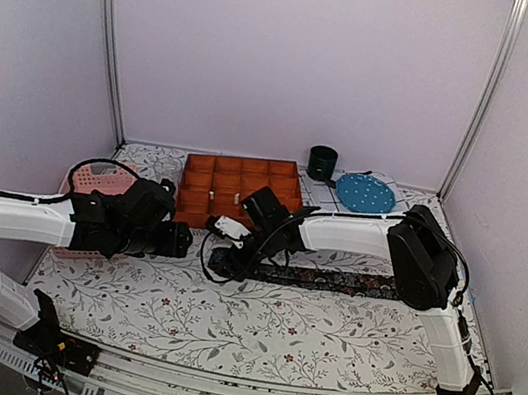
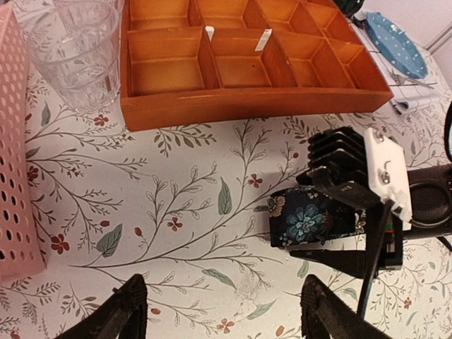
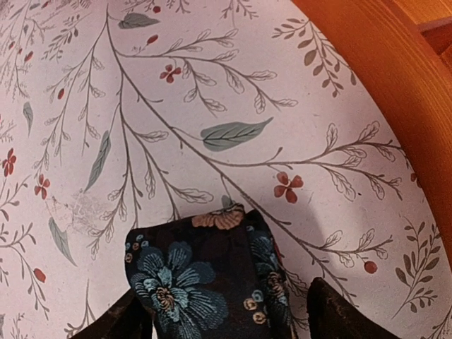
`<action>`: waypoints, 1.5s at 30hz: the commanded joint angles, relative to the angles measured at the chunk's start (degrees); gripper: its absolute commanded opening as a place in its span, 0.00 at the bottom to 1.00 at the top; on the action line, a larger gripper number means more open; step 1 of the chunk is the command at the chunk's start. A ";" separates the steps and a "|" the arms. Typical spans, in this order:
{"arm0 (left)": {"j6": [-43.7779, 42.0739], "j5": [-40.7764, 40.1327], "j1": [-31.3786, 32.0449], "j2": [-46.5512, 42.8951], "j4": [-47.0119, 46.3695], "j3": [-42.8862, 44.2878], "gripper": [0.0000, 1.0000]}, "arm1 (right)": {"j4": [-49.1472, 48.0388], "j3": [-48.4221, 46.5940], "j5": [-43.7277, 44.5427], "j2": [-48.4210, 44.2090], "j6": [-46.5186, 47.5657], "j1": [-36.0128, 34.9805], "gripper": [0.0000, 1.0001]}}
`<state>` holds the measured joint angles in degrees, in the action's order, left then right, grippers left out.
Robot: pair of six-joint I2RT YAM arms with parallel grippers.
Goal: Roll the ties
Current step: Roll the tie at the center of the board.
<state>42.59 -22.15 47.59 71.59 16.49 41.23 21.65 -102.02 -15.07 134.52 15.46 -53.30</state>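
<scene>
The long dark fabric necktie (image 1: 341, 281), soft and printed with teal flowers, lies flat across the centre-right of the top view on the floral-patterned tabletop (image 2: 176, 191). The right claw (image 3: 226, 300) straddles its blunt end with jaws apart, probably placed to start the roll. The left claw (image 2: 226, 314) hangs nearby, apart and empty.

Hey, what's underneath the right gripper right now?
The end of the floral tie lies on the tablecloth, between the jaws of the right gripper. The cloth beneath the tie is covered.
</scene>
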 commanded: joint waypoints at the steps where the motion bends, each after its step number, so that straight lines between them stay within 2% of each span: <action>1: -0.58 0.52 -0.71 0.63 -1.45 -1.06 0.72 | -0.41 3.50 -0.89 -2.42 -1.64 -0.30 0.81; 7: -0.87 0.66 -0.68 0.27 -1.43 -1.00 0.72 | -1.23 3.49 -0.82 -7.54 -4.02 -0.04 0.88; 19: -0.45 0.68 -0.82 -1.45 -2.00 -1.95 0.72 | -2.88 3.15 -8.47 -16.47 -9.29 1.66 0.90; 26: -0.64 3.14 -2.13 -0.82 -4.31 -2.12 0.72 | -11.81 8.46 -8.64 -23.03 -20.74 4.18 0.88; 27: -0.66 4.31 -2.72 -0.50 -5.09 -2.17 0.73 | -13.19 9.52 -7.98 -23.74 -24.38 4.62 0.86; 29: -0.60 8.35 -4.82 0.32 -7.95 -2.42 0.72 | -15.33 11.53 -7.78 -24.44 -31.21 5.32 0.74; 32: 0.00 15.32 -7.77 2.40 -12.75 -3.06 0.71 | -17.98 14.35 -8.66 -24.17 -38.41 5.63 0.46; 34: 0.35 19.03 -9.12 4.66 -15.03 -2.64 0.70 | -18.78 15.35 -9.90 -22.74 -43.78 5.68 0.32; 38: 0.24 22.66 -10.18 9.53 -17.28 -0.52 0.69 | -20.68 16.94 -12.27 -18.92 -50.18 5.73 0.22; 45: 0.20 26.88 -11.30 15.64 -19.59 2.11 0.68 | -23.21 19.25 -14.64 -14.11 -55.01 5.75 0.16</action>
<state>42.74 0.69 37.30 84.93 0.43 40.93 1.83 -84.14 -27.42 117.03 -34.54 -47.31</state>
